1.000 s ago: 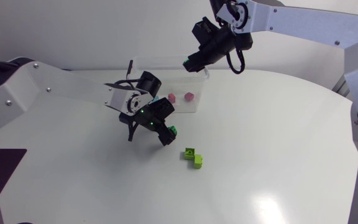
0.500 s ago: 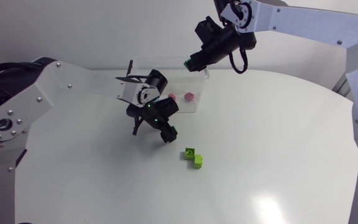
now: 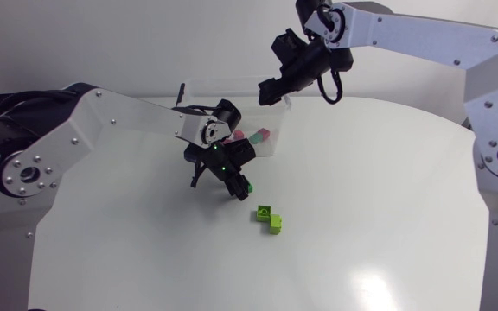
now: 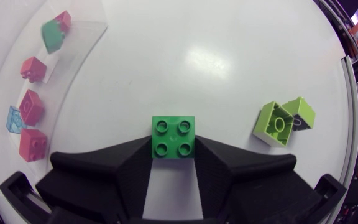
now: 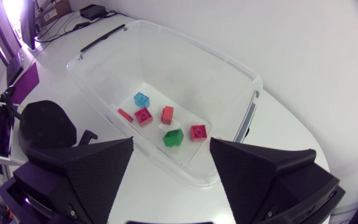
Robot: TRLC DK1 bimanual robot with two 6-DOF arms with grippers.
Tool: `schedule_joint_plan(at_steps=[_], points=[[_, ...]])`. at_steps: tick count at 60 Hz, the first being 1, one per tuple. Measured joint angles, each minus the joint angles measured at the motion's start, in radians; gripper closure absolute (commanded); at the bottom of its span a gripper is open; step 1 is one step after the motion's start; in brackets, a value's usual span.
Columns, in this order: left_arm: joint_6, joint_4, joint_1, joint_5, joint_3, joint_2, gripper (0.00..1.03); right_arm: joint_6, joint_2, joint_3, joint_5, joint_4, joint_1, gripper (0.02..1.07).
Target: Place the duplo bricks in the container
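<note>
My left gripper is low over the table, shut on a dark green brick that rests on the tabletop. Two light green bricks lie together just to its right. My right gripper hangs open over the clear container. Under it a green brick lies in the container among red bricks and a light blue one.
The container stands at the table's far side, its near wall close behind my left gripper. White tabletop spreads to the right and front of the light green bricks.
My right gripper opened and let a green brick drop into the container. My left gripper shifted slightly right and shut on the dark green brick.
</note>
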Motion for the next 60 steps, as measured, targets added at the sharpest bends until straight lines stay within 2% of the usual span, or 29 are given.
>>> schedule_joint_plan(at_steps=[15,32,39,51,60], points=[[0.017,-0.046,-0.004,0.029,-0.1,-0.089,0.84,0.0,-0.242,-0.228,0.0,0.032,-0.001,0.06],[0.013,-0.076,0.014,0.042,-0.177,-0.372,0.84,-0.029,-0.505,-0.552,0.0,0.063,0.01,0.06],[0.001,-0.106,0.048,0.05,-0.126,-0.43,0.84,-0.047,-0.591,-0.707,0.0,0.083,0.038,0.06],[-0.051,-0.109,0.1,0.051,0.023,-0.406,0.84,-0.063,-0.701,-0.945,0.002,0.118,0.097,0.06],[-0.121,-0.034,0.125,0.051,0.131,-0.346,0.84,-0.088,-0.739,-1.078,0.004,0.146,0.127,0.06]])
